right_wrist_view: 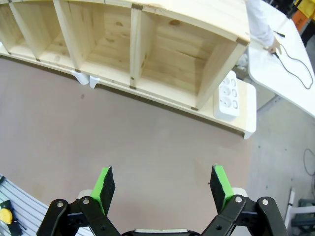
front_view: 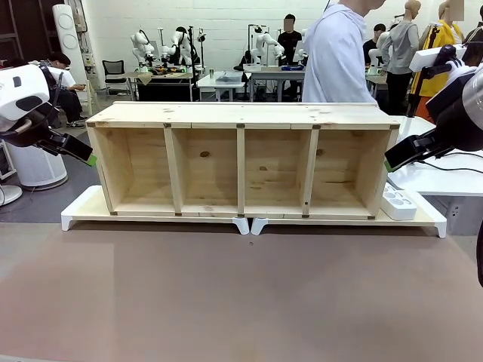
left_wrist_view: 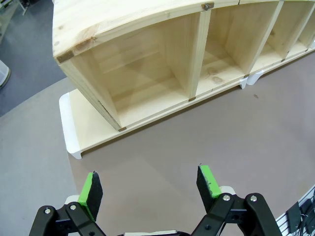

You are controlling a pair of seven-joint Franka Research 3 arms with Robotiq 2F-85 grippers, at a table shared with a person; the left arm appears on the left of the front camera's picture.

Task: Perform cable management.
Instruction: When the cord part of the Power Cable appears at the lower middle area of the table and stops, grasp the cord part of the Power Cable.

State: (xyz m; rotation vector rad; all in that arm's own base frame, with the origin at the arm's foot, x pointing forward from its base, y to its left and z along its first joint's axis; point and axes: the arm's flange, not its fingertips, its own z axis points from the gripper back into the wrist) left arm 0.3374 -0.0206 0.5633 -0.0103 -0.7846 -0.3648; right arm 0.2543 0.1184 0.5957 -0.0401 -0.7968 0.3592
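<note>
The left arm [front_view: 21, 94] extended in from the left side, wrist held high, with the left gripper [front_view: 84, 155] slanting down and inward. Its jaws stood wide apart, the green pads [left_wrist_view: 90, 191] facing each other with nothing between them. The right arm [front_view: 464, 105] extended in from the right side, likewise raised, and the right gripper [front_view: 394, 161] sloped down toward the middle. Its fingers [right_wrist_view: 104, 184] were spread fully as well, gripping nothing, and both grippers hung in the air, touching nothing
</note>
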